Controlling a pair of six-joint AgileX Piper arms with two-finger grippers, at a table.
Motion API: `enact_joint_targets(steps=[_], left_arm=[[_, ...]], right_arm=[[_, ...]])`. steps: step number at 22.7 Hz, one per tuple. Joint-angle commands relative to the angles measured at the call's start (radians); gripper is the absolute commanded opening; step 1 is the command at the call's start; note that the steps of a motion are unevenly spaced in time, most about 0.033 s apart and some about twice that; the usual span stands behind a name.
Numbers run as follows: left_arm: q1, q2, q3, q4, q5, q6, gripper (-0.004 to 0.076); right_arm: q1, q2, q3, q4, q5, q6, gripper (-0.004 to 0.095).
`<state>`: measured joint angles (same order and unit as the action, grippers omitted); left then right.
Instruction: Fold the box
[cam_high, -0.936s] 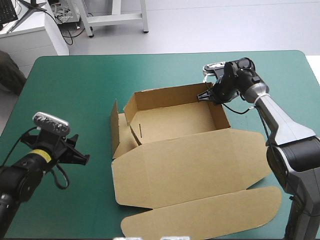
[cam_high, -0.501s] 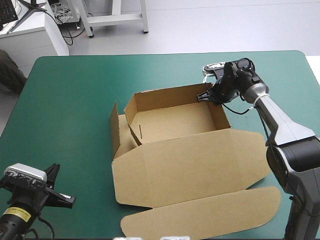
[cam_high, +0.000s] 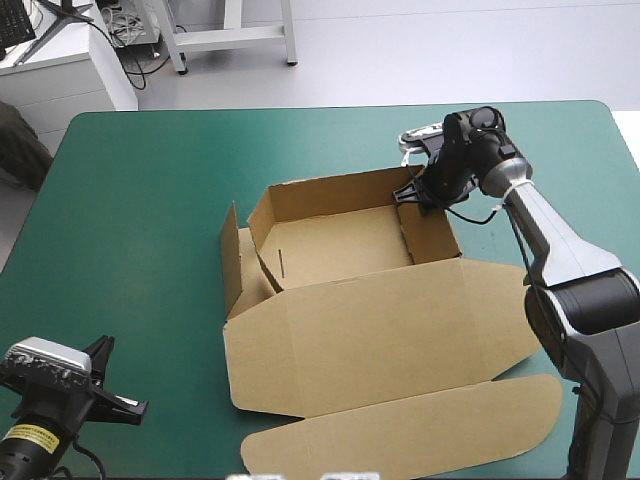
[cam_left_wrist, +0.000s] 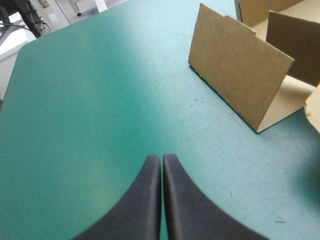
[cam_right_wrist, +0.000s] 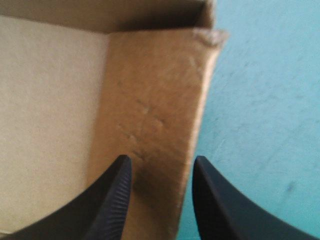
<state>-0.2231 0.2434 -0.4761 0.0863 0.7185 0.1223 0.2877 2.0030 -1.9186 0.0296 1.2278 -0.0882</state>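
The brown box (cam_high: 340, 240) stands mid-table as an open tray with raised walls. Its lid (cam_high: 380, 330) lies flat toward the front edge, and the long tuck flap (cam_high: 400, 435) lies beyond it. My right gripper (cam_high: 412, 192) is at the tray's far right corner. In the right wrist view it (cam_right_wrist: 161, 160) is open, its fingers astride the right wall (cam_right_wrist: 155, 90). My left gripper (cam_high: 125, 405) sits low near the front left corner, well apart from the box. It (cam_left_wrist: 161, 157) is shut on nothing, pointing toward the box's upright left side flap (cam_left_wrist: 240, 65).
Teal-green cover (cam_high: 150, 200) spreads wide between the left gripper and the box. The tuck flap's near edge reaches almost to the table's front edge. A strip of cover (cam_right_wrist: 265, 125) lies outside the box's right wall.
My left arm has drawn back from the box's left side to the front left corner. The box's right wall now leans further inward at my right gripper.
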Motion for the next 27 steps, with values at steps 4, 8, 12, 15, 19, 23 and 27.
enact_joint_targets(steps=[4, 8, 12, 15, 19, 23, 27], left_arm=[[0.001, 0.012, -0.026, 0.007, -0.060, -0.006, -0.0007], [0.001, 0.012, -0.026, 0.007, -0.062, -0.006, -0.0008], [0.001, 0.012, -0.026, 0.007, -0.068, -0.006, -0.0010], [0.001, 0.012, -0.026, 0.007, -0.070, -0.006, -0.0010], [0.001, 0.012, -0.026, -0.001, -0.077, -0.006, -0.0010], [0.001, 0.012, -0.026, -0.001, -0.075, -0.006, -0.0010], [0.001, 0.012, -0.026, -0.001, -0.073, -0.006, -0.0010]], right_arm=[[-0.002, -0.236, -0.088, -0.125, 0.028, -0.006, 0.0464], [-0.002, -0.371, -0.088, -0.100, 0.028, 0.011, 0.0464], [-0.002, -0.415, -0.009, -0.050, 0.028, 0.020, 0.0466], [-0.002, -0.413, 0.167, -0.056, 0.024, 0.003, 0.0468], [-0.002, -0.411, 0.281, -0.030, -0.104, -0.006, 0.0467], [-0.002, -0.398, 0.303, 0.002, -0.157, -0.006, 0.0467], [-0.002, -0.356, 0.303, 0.002, -0.152, -0.006, 0.0467]])
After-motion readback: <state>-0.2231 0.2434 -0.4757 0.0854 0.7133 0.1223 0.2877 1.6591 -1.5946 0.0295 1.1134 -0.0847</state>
